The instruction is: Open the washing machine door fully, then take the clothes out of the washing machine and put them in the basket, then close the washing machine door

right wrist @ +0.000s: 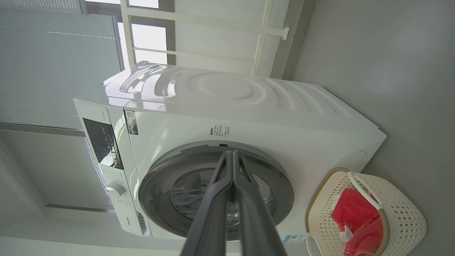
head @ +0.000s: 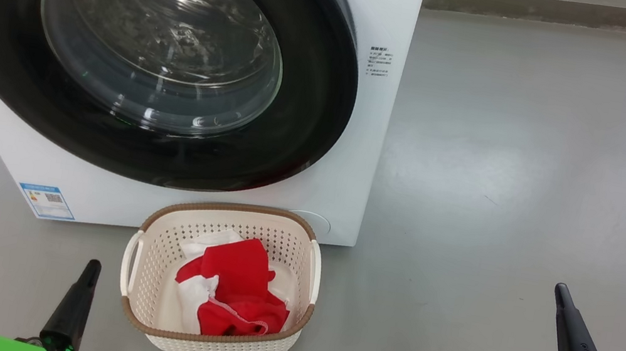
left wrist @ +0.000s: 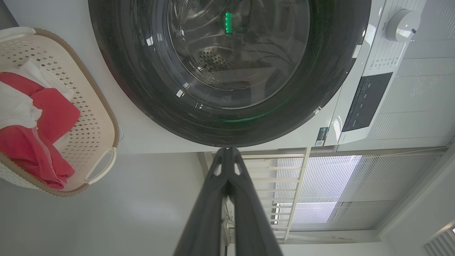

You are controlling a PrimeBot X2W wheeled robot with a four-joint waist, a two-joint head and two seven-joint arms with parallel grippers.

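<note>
Left gripper: nearest the camera, at the lower left of the head view. Its two dark fingers are pressed together, tip up, holding nothing.
Right gripper: lower right, likewise closed and empty, with the fingers leaning slightly left.

Washer: a white box in the upper left of the head view, standing on the grey floor.
Door: shut, with the black rim lying flat against the washer front. The steel drum shows through the glass.

Basket: on the floor just in front of the washer, under the door's lower rim. Whether its far rim touches the washer front cannot be told. It sits between the two grippers, nearer the left one. The left fingertip is beside its near-left corner, apart from it. The right gripper is well apart to the right.

Clothes: a red-and-white heap lying inside the basket, below the rim, touching neither gripper.

Room: the floor is open to the right of the washer and basket and all around the right gripper. Only a narrow strip of floor separates the left gripper from the basket. The washer's right edge ends just above the basket's right handle.

Label: blue, at the washer's lower-left corner.
</note>
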